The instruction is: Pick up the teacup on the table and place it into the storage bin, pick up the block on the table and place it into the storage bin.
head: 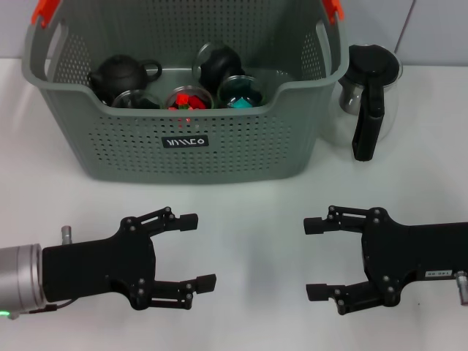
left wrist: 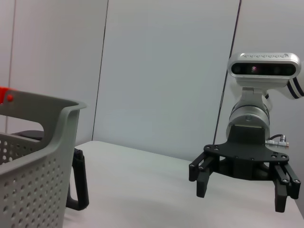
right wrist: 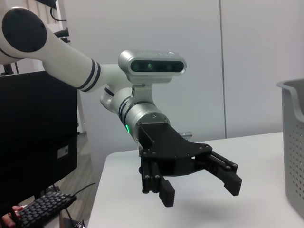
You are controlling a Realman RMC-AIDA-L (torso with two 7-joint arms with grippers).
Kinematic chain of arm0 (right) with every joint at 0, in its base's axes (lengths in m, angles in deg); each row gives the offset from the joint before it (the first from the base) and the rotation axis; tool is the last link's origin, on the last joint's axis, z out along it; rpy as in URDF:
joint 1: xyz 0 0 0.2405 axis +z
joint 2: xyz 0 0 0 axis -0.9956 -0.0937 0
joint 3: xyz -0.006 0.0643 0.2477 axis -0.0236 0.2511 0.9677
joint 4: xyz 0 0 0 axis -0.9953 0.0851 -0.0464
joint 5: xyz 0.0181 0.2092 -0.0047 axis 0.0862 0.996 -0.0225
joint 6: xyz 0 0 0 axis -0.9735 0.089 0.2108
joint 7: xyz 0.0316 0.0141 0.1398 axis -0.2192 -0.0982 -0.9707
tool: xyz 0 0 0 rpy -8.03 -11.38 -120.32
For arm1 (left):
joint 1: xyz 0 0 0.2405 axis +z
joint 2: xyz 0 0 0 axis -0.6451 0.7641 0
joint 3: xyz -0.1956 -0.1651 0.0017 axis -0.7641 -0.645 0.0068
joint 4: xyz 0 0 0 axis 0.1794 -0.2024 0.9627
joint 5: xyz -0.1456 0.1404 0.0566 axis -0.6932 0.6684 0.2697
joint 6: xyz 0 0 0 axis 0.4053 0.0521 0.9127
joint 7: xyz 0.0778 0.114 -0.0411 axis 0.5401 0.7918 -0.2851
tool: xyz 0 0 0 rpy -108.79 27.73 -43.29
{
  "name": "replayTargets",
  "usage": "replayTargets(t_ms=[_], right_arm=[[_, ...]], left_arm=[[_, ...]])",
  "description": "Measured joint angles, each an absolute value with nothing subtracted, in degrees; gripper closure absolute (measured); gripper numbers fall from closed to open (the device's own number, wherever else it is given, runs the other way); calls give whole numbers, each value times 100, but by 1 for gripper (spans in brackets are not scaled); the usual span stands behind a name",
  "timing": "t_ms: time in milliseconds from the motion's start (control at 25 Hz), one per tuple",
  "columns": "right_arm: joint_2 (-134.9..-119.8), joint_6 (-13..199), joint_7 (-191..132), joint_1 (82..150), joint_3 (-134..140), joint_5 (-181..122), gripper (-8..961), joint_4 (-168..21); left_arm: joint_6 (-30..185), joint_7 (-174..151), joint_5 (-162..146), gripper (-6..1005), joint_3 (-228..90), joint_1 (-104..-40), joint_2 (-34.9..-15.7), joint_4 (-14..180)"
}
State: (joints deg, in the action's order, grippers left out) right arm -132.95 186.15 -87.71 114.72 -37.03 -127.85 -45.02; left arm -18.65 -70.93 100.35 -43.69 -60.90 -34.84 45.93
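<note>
Both end effectors low over table, left end effector (head: 196, 250), right end effector (head: 316, 259), fingers spread

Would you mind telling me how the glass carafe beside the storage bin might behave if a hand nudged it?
The glass carafe looks fragile, being clear glass. Its smooth rounded body would probably slip. Its black handle sits to one side, so it might pivot.

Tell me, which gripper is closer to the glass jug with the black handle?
The right gripper, in front of the jug. The left gripper is farther off, in front of the bin. Both are open and empty.
</note>
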Motion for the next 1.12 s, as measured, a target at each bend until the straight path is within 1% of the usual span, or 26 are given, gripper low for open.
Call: replayTargets(t_ms=[1120], right_arm=[[-13331, 18545, -8811, 11468, -3706, -12786, 22, -4497]], left_arm=[[-1949, -7242, 10207, 47, -4369, -6124, -3476, 4759]])
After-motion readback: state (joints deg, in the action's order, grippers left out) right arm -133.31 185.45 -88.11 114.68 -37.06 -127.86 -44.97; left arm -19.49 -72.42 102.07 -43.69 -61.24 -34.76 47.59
